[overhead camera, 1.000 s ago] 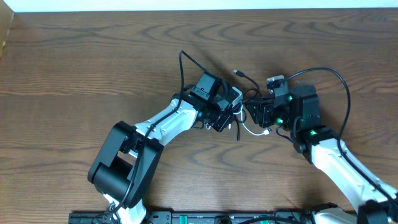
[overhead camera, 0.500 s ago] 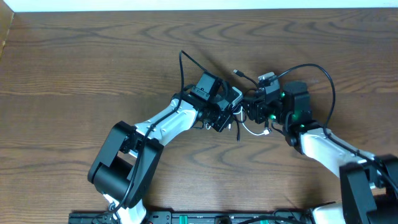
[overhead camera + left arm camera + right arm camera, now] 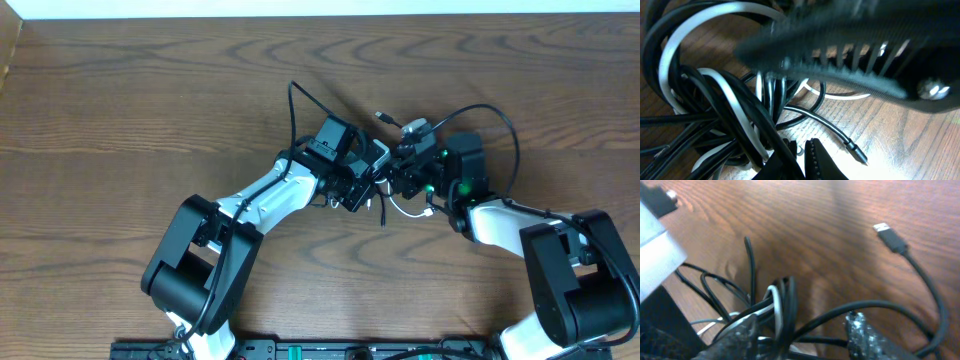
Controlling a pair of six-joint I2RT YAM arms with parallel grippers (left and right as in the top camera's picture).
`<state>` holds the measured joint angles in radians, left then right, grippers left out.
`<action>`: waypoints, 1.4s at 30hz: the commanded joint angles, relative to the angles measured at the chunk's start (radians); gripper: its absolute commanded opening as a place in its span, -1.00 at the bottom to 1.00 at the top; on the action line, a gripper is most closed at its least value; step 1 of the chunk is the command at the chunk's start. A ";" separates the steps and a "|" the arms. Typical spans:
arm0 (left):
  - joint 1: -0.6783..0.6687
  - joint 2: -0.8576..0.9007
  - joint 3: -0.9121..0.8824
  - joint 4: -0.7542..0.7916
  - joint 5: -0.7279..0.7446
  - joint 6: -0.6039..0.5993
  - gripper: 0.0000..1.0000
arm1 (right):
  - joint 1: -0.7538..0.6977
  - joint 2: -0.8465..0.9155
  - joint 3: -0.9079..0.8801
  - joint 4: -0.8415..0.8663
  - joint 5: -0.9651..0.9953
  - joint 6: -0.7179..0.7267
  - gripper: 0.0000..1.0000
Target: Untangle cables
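Left wrist view, nearest first: at the bottom edge the left claw has its jaws together, and I cannot tell whether a strand is pinched there. Just beyond, filling the left half, the black cable and white cable wind over each other in a dense knot on the counter.

Right wrist view: the right claw stands apart at the bottom edge, straddling a bunch of both cords without clamping it. Farther off, at upper right, a plug on the black cord lies free.

Overhead, both claws meet at the knot, centre frame. The step looks like pulling apart, with the knot unresolved. Next, the right claw should close on one cord alone and draw it away. No container is in view.
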<state>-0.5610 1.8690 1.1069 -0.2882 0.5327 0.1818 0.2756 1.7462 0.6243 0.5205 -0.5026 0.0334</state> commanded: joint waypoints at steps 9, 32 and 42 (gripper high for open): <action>0.001 -0.029 0.010 -0.001 -0.002 0.008 -0.76 | 0.035 0.008 0.011 -0.024 -0.023 0.021 -0.98; 0.052 -0.043 0.010 0.030 -0.134 -0.090 0.24 | 0.012 0.008 0.011 -0.087 -0.352 0.443 -0.98; 0.052 -0.025 0.010 0.041 -0.134 -0.090 0.24 | -0.013 0.008 0.011 -0.090 -0.606 0.476 -0.98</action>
<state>-0.5076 1.8496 1.1069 -0.2577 0.4099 0.1009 0.2539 1.7542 0.6273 0.4290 -0.8913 0.4885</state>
